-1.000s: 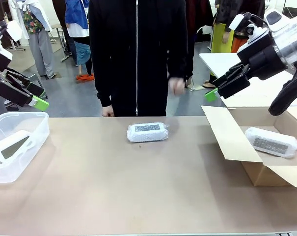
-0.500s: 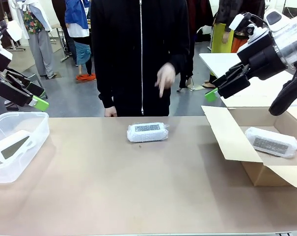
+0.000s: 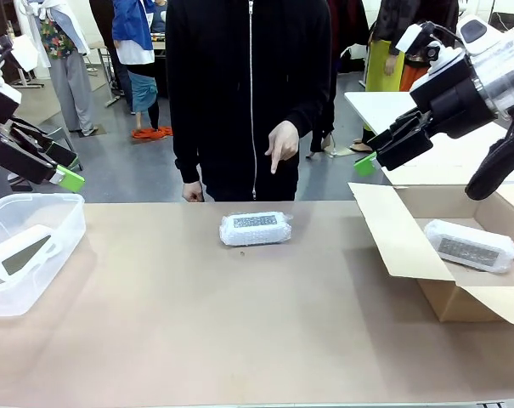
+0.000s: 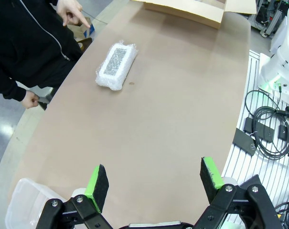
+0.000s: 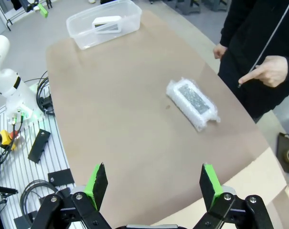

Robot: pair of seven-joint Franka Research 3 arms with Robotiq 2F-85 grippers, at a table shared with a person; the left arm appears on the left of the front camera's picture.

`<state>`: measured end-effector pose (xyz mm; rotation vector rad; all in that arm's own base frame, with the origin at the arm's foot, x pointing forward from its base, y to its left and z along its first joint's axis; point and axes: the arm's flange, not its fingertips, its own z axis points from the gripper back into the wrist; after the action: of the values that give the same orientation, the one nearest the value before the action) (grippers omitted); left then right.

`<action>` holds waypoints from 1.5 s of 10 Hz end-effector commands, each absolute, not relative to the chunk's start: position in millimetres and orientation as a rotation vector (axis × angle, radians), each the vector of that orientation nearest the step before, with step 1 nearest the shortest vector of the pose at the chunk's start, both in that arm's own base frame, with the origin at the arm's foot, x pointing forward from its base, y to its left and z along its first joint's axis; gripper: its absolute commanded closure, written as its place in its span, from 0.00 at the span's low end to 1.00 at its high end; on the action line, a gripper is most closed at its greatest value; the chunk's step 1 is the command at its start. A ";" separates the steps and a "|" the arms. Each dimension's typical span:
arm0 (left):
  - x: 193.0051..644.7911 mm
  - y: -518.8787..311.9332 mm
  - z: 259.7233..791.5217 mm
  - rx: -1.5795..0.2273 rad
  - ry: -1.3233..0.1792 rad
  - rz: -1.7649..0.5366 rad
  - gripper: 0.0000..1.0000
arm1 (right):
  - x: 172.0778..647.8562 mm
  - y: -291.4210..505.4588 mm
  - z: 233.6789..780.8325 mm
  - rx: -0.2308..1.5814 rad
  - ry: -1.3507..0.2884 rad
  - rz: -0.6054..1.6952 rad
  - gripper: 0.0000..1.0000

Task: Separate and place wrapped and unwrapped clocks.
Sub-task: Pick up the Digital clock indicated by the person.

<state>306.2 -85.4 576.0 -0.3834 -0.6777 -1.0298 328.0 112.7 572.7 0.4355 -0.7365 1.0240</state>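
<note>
A bubble-wrapped clock (image 3: 255,229) lies on the brown table near the far edge, also seen in the wrist views (image 4: 116,66) (image 5: 192,104). A second wrapped clock (image 3: 471,246) lies inside the cardboard box (image 3: 401,242) at the right. The bare unwrapped clock (image 3: 20,252) (image 5: 107,24) rests in the clear plastic tub (image 3: 57,212) at the left. My left gripper (image 3: 63,168) (image 4: 154,183) hangs open above the tub, holding nothing. My right gripper (image 3: 374,155) (image 5: 154,183) hangs open above the box's left flap, also holding nothing.
A person in black stands at the far edge; one hand (image 3: 282,144) (image 5: 268,71) points a finger down toward the middle clock, the other hand (image 3: 191,193) hangs at the table edge. The near half of the table (image 3: 240,340) is bare.
The person's hand has swung in front of the body and now points down at the middle wrapped clock. Both arms and all three clocks have stayed still.
</note>
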 end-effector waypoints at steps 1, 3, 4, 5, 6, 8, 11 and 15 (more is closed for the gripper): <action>305.6 -84.7 575.9 -0.387 -0.680 -1.029 0.00 | 327.0 112.8 571.4 0.433 -0.728 1.019 0.00; 305.6 -84.7 575.9 -0.387 -0.680 -1.029 0.00 | 327.0 112.8 571.4 0.433 -0.728 1.019 0.00; 305.6 -84.7 575.9 -0.387 -0.680 -1.029 0.00 | 327.0 112.8 571.4 0.433 -0.728 1.019 0.00; 305.6 -84.7 575.9 -0.387 -0.680 -1.029 0.00 | 327.0 112.8 571.4 0.433 -0.728 1.019 0.00; 305.6 -84.7 575.9 -0.387 -0.680 -1.029 0.00 | 327.0 112.8 571.4 0.433 -0.728 1.019 0.00; 305.6 -84.7 575.9 -0.387 -0.680 -1.029 0.00 | 327.0 112.8 571.4 0.433 -0.728 1.019 0.00; 305.6 -84.7 575.9 -0.387 -0.680 -1.029 0.00 | 347.4 120.3 589.8 0.407 -0.734 1.169 0.00; 305.6 -84.7 575.9 -0.387 -0.680 -1.029 0.00 | 465.8 208.4 625.1 0.253 -0.459 1.524 0.00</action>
<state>306.1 -85.6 576.0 -0.3831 -0.6776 -1.0303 430.7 195.9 608.1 0.3458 -0.5075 1.4570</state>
